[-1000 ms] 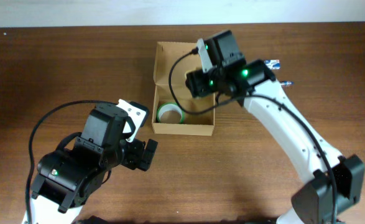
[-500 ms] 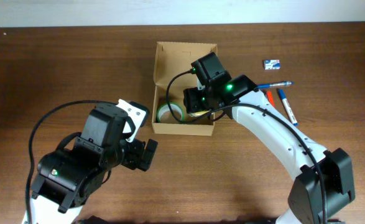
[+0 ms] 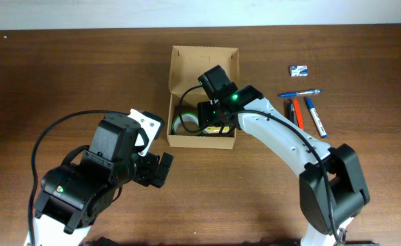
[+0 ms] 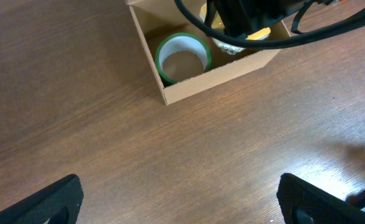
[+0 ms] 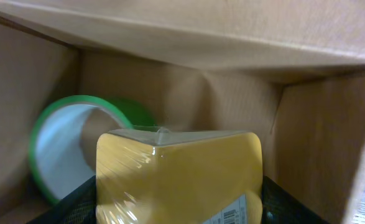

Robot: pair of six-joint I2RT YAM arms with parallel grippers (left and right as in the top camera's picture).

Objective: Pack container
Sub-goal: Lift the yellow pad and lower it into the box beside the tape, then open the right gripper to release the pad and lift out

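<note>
The container is an open brown cardboard box at the table's middle back, also seen in the left wrist view. A green tape roll lies in its near left corner. My right gripper reaches down inside the box, shut on a yellow shrink-wrapped pack with a white label. In the right wrist view the pack hangs beside the tape roll, with the box walls close around. My left gripper hovers open over bare wood in front of the box, nothing between its fingers.
To the right of the box lie a blue pen, a red pen, a blue-capped marker and a small blue-and-white item. The right arm stretches from the front right across to the box.
My right gripper has moved left and down into the box, carrying the yellow pack, uncovering the pens on the right. The left arm has stayed still.
</note>
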